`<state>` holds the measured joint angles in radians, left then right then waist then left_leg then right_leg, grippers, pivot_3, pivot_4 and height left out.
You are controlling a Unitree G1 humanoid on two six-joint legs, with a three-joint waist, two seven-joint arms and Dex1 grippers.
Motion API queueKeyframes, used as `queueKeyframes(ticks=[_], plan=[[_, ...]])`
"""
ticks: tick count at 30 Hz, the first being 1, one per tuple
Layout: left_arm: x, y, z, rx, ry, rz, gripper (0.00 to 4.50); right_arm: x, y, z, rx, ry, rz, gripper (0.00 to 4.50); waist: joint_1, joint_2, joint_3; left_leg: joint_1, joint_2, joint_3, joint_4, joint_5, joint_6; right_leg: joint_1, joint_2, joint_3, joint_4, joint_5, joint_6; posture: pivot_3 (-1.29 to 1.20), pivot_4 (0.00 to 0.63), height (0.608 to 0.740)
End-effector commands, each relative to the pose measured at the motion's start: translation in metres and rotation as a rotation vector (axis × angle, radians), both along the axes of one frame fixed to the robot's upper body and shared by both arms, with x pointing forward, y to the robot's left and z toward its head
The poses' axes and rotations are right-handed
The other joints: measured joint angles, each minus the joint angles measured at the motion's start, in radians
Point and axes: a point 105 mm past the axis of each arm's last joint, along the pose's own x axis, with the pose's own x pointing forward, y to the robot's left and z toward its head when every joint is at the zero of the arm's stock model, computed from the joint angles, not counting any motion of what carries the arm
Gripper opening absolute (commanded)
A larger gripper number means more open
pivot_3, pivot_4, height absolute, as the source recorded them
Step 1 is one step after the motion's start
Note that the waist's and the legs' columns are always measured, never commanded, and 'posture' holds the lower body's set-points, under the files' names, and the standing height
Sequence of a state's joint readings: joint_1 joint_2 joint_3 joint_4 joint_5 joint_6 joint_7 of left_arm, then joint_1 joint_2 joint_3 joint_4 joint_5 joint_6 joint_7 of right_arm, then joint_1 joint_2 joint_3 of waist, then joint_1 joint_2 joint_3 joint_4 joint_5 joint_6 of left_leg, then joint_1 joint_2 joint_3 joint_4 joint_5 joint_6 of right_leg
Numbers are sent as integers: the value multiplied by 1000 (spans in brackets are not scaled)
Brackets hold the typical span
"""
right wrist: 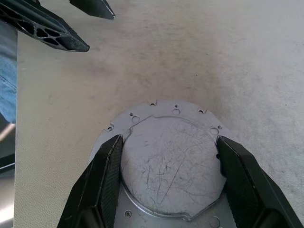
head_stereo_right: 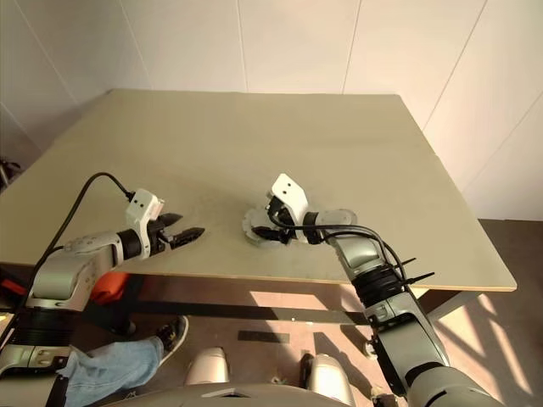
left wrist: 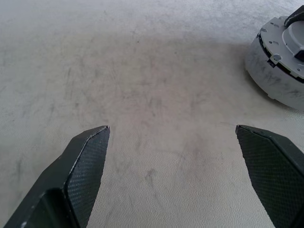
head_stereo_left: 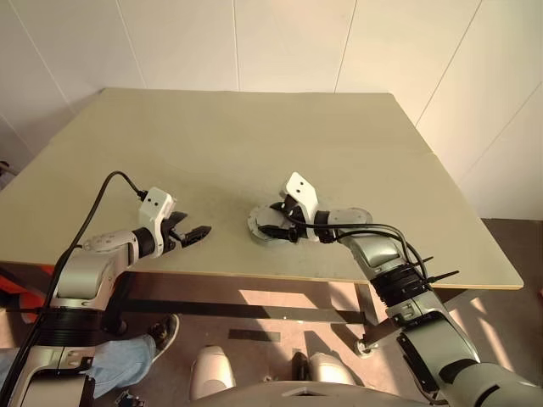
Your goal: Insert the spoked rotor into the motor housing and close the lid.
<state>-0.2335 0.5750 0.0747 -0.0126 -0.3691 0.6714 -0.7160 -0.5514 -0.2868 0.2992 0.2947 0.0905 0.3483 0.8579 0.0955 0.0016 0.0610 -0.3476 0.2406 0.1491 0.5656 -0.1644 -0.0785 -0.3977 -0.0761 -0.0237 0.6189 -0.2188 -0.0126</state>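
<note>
Beige counter (head_stereo_left: 254, 136) near its front edge carries the lid (right wrist: 171, 161), my right hand (right wrist: 171, 166) clamped across its raised centre, left hand (head_stereo_left: 193, 233) spread idle well aside; I reckon a skewed seating could jam it.

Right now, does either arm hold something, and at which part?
The right gripper has its jaws around the raised round centre of the lid, one on each side. The left gripper is open and holds nothing.
</note>
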Motion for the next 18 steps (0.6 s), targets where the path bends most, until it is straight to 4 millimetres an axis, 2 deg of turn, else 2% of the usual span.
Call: queueKeyframes(ticks=[1,10,17,18], plan=[[4,-3,12,5,-49,-18,4500,2,-14,-18,-73,43,-43,3032,1,0,0,0,0,0,0,0,0,0,0,0,0,0,0,0,0,740],[5,-8,16,-24,-53,-21,4500,2,-16,-20,-86,41,-42,3032,1,-1,-1,0,0,0,2,0,0,2,0,0,0,-1,1,0,0,740],[19,-47,32,-240,-39,-27,4500,3,-16,-20,-89,38,-44,3032,2,-1,-1,0,0,0,3,0,0,3,-1,0,0,-1,1,0,0,740],[22,-52,34,-267,-33,-18,4113,3,-17,-20,-89,38,-45,3032,2,-1,-1,0,0,0,3,0,0,3,-1,0,0,-1,1,0,0,740]])
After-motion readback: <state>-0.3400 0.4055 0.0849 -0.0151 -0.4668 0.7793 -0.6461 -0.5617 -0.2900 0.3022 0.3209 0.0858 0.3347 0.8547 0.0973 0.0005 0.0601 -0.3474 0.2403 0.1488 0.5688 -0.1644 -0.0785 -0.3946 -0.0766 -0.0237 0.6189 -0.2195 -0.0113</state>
